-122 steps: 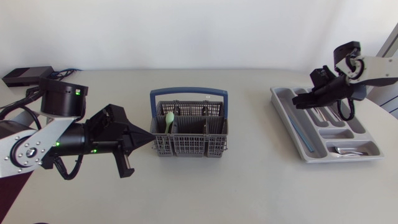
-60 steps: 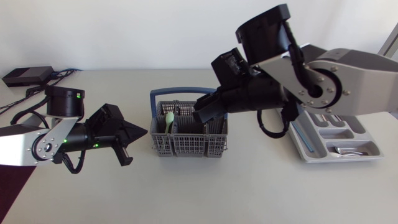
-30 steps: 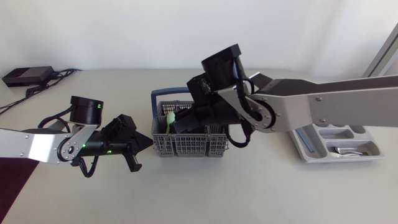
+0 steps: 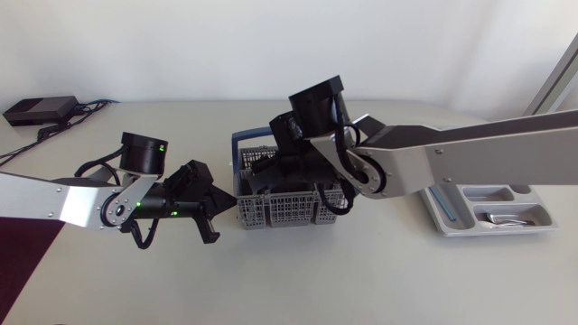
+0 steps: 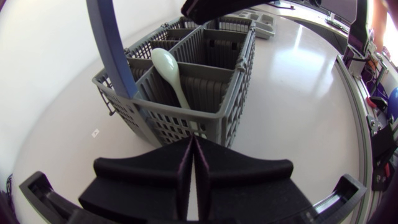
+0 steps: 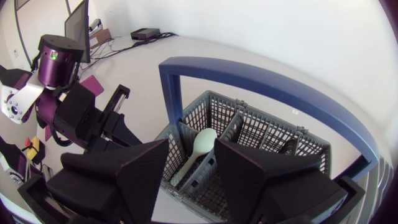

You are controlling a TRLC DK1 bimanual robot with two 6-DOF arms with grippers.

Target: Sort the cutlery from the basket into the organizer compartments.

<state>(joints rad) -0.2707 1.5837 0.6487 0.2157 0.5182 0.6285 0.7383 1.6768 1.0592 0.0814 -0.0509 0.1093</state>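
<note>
Overhead, the right arm [image 4: 433, 162] is crossing in from the right edge and covering most of the grey basket [image 4: 284, 212], so the basket's contents are hiding beneath the wrist there. The arm is also cutting off the far left part of the grey organizer [image 4: 452, 226], where one piece of metal cutlery [image 4: 501, 218], too small to identify, is lying in the nearest compartment. The right wrist view is showing the right gripper [image 6: 191, 149] hovering over the basket, its two wedge fingers standing apart and holding nothing. The pale green spoon [image 6: 205, 138] is standing bowl-up and tilting in a compartment at the basket's left end, beside the left post of the blue handle [image 6: 267, 81]. It is appearing just below and between those parted fingers, without touching them. The left gripper [image 5: 191, 149] is lying low on the left with its fingers pressed together on nothing and its tips pointing at the basket's left wall, just beside it; whether they are touching the wall cannot be told. The basket is sitting mid-table, with the organizer well to its right. The table [image 4: 361, 280] is showing a pale, matte surface, and a black box [image 4: 38, 109] with cables is lying at its far left corner.
</note>
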